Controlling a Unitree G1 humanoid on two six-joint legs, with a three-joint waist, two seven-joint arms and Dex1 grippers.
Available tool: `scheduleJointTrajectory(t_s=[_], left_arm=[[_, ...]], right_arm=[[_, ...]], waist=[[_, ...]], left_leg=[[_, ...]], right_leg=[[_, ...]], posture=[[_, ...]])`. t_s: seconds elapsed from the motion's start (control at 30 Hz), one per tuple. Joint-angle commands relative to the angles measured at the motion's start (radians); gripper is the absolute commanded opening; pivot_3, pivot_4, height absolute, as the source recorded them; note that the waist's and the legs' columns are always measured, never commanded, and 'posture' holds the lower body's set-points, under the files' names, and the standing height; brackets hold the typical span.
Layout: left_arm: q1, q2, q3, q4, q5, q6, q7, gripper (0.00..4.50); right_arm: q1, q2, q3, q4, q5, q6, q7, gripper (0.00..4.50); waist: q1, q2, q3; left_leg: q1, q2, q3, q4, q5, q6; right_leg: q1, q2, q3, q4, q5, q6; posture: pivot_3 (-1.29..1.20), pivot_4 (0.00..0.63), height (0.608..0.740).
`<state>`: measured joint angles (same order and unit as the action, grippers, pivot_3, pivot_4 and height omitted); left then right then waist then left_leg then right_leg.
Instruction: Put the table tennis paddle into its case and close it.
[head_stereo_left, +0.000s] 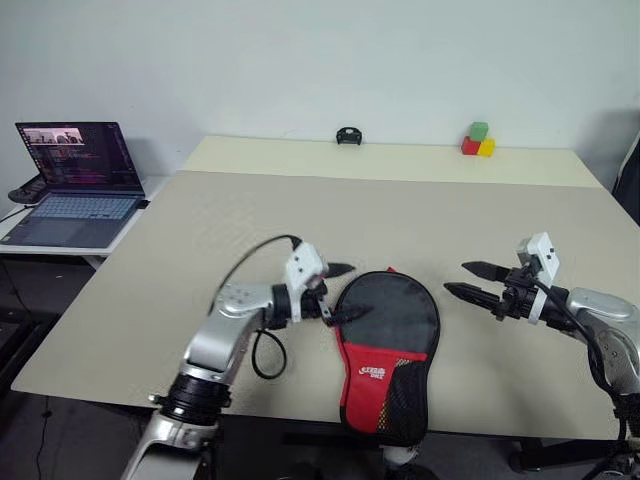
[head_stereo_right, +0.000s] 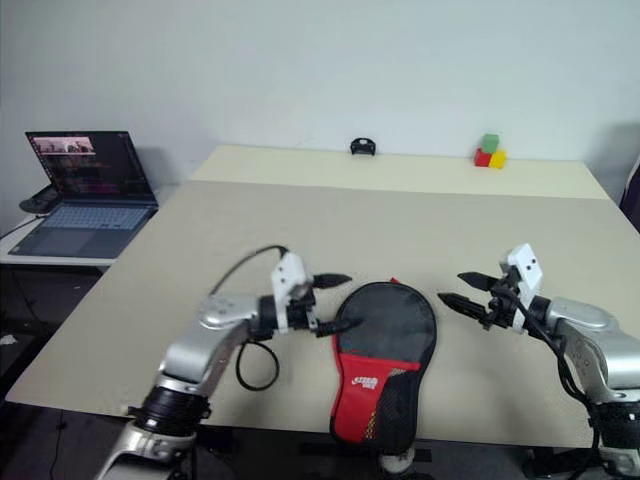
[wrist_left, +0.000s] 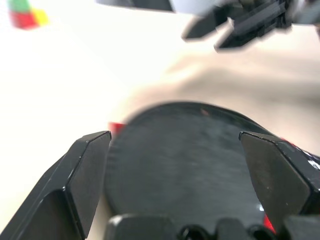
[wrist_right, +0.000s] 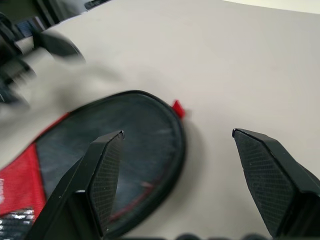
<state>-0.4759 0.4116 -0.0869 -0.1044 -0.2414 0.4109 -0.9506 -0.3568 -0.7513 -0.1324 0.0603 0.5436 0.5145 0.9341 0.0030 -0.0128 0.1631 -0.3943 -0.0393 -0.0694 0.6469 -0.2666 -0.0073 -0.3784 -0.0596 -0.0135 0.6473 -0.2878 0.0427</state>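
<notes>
Case (head_stereo_left: 388, 345) first: you have the black pouch with its red lower panel lying flat at the near edge of the beige table (head_stereo_left: 200, 260), its narrow mesh end hanging just past that edge. You cannot tell from these views whether the paddle is inside or whether the zip is drawn; only a small red tab shows at the round top. Your left gripper (head_stereo_left: 342, 292) hovers at the pouch's upper left rim, fingers spread apart with nothing between them, the lower tip over the fabric; contact is unclear. Your right gripper (head_stereo_left: 468, 278) hangs just to the right of the pouch, clear of it, fingers likewise parted and empty. Beyond, a white wall, an open laptop (head_stereo_left: 75, 180) on a side desk to your left, coloured blocks (head_stereo_left: 478, 140) and a small black object (head_stereo_left: 348, 136) at the far edge.
</notes>
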Motion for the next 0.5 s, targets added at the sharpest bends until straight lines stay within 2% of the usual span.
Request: scheduleJointTrajectory(t_s=[0.03,0.27,0.5], left_arm=[[0.031,0.034,0.043,-0.069,-0.007,0.009,0.051,4.50],[0.097,0.050,0.053,-0.103,0.018,0.002,0.164,4.50],[0.136,0.042,0.062,-0.068,0.012,-0.012,0.213,4.50]], right_arm=[[-0.051,-0.020,-0.009,0.092,-0.046,-0.073,0.050,3.79],[-0.172,-0.031,-0.014,0.338,-0.132,-0.172,0.099,3.79],[-0.165,-0.048,-0.010,0.330,-0.151,-0.133,0.119,3.79]], waist=[[-0.002,0.000,0.000],[-0.003,0.000,0.001],[-0.003,0.000,0.001]], left_leg=[[0.000,0.000,0.000,0.000,0.000,0.000],[0.000,0.000,0.002,0.000,0.000,-0.001],[0.000,0.000,0.003,0.000,0.001,-0.002]], right_leg=[[0.000,0.000,0.000,0.000,0.000,0.000],[0.000,-0.001,0.001,0.000,0.000,0.000],[-0.001,-0.001,0.002,0.000,0.000,0.000]], posture=[[0.00,0.150,0.740],[0.00,0.150,0.740],[0.00,0.150,0.740]])
